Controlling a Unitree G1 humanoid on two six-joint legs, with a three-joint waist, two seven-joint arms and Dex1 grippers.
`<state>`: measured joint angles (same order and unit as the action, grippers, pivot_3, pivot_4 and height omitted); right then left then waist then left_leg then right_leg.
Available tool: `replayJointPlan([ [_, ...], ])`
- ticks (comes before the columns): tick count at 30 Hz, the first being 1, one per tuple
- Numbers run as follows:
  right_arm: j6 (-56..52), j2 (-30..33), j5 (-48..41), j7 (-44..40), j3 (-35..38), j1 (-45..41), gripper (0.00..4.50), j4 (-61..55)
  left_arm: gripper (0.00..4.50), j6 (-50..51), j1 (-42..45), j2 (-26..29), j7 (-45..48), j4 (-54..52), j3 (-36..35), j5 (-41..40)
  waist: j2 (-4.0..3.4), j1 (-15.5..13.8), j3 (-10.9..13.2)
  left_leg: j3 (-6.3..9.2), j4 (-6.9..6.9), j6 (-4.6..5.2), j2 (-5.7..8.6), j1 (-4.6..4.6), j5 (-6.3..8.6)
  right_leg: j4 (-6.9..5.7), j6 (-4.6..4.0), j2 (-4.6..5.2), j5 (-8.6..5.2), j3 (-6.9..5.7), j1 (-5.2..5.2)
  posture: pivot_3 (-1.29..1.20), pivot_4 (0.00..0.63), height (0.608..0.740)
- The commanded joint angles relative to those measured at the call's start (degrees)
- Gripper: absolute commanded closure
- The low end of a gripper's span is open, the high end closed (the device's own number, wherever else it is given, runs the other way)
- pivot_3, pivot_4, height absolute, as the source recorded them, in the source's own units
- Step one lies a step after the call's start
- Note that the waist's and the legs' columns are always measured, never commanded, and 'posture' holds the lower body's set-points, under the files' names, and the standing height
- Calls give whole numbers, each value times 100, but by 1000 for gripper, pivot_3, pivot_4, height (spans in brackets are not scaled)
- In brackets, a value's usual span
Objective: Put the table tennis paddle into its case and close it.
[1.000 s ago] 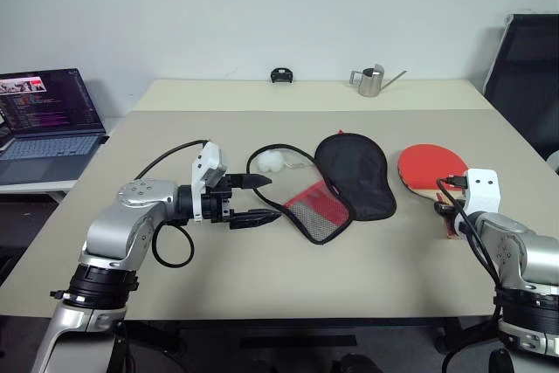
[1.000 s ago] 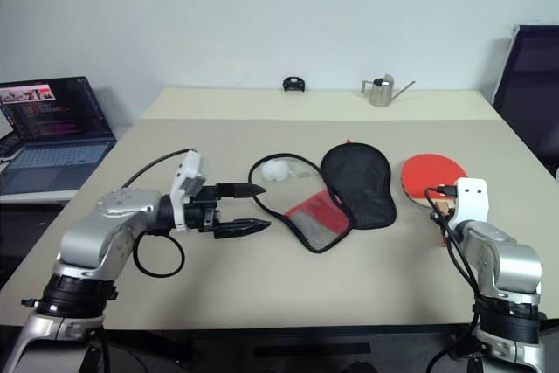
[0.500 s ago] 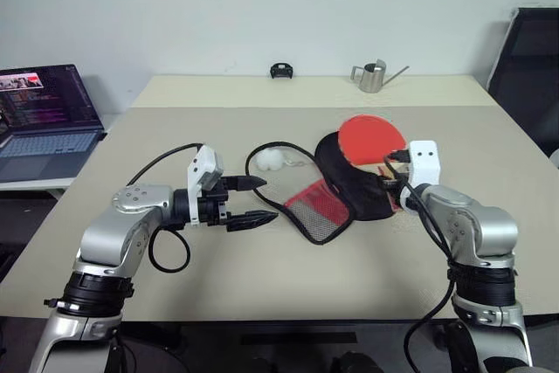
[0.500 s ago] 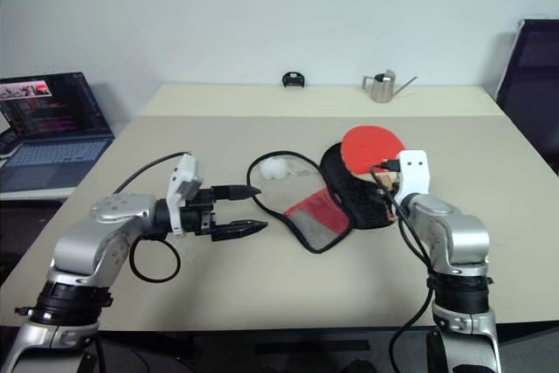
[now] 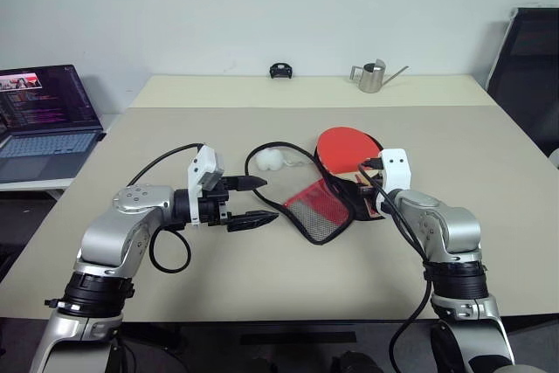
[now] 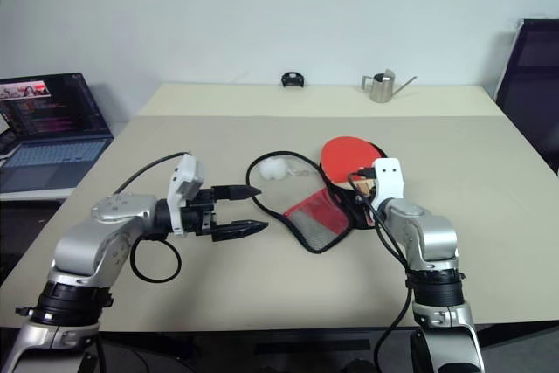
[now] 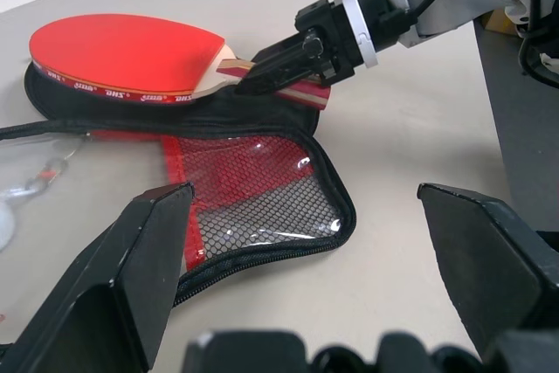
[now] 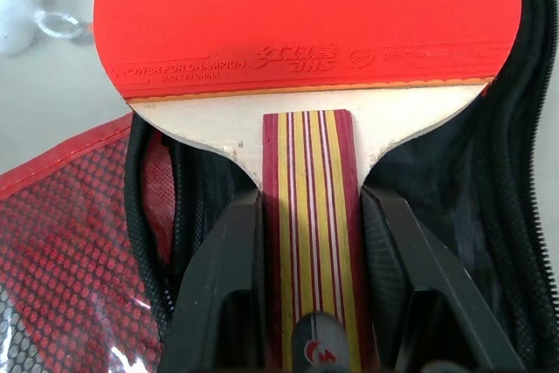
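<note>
The right gripper [image 8: 306, 277] pinches the table tennis paddle [image 5: 348, 148] by its striped wooden handle, one jaw on each side of the handle. The red rubber face lies flat above the black half of the case [image 5: 323, 207], which lies unzipped and spread open at the middle of the counter [image 5: 262, 277]. In the left wrist view the paddle head overlaps the black fabric, and whether it touches the fabric cannot be told. The red half with the black mesh pocket [image 7: 253, 198] lies folded out to the left of the black half, its zip edge running around it.

The left gripper [image 5: 253, 199] sits just to the left of the case, pointing toward it, with its jaws spread wide and nothing between them. It is apart from the case edge.

Surrounding items:
- White balls lie in the case's left half, inside the black zip edge that curves around it.
- A small metal watering can [image 5: 371, 78] stands at the far edge of the counter, well apart from the work area.
- A small black object [image 5: 280, 72] sits at the far edge, left of the can.

The counter is a plain beige surface made of two sections joined by a seam across the far part. A pale wall stands behind it. An open laptop [image 5: 44, 115] rests on a lower surface at the left. A black chair [image 5: 528, 67] stands at the right.
</note>
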<state>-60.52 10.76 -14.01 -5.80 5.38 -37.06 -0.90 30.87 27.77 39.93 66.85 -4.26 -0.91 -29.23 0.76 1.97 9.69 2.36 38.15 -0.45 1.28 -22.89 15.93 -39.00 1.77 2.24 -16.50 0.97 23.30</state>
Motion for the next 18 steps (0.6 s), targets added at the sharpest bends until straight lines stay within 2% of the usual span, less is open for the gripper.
replayJointPlan([
  [1, 559, 36, 151, -22, -2, -365, 3391, 426, 0, -51, 64, 3, -15, -220, -107, -126, 0, 3, 0, -2, 0, -1, 0, 3, -1, -2, 0, 0, 0, 1, 0, 0, 150, 740],
  [11, 700, 26, 211, -79, 2, -410, 3391, 584, 0, -50, 64, 0, -13, -221, -108, -124, 0, 0, 0, -1, -1, -2, -1, 0, -2, 0, -1, 0, 0, 1, 1, 0, 150, 740],
  [14, 1239, 20, 428, -97, -124, -644, 3391, 1552, 0, -59, 85, -27, -24, -213, -89, -115, 0, 13, 0, -4, 0, -3, -1, 3, -2, -3, -1, -1, 0, 4, 1, 0, 150, 740],
  [18, 1447, 3, 494, -121, -128, -745, 3391, 1968, 0, -55, 92, -31, -23, -208, -95, -112, 4, 14, -2, -4, 0, -5, -2, 5, -3, -6, -1, -1, 0, 2, -1, 0, 150, 740],
])
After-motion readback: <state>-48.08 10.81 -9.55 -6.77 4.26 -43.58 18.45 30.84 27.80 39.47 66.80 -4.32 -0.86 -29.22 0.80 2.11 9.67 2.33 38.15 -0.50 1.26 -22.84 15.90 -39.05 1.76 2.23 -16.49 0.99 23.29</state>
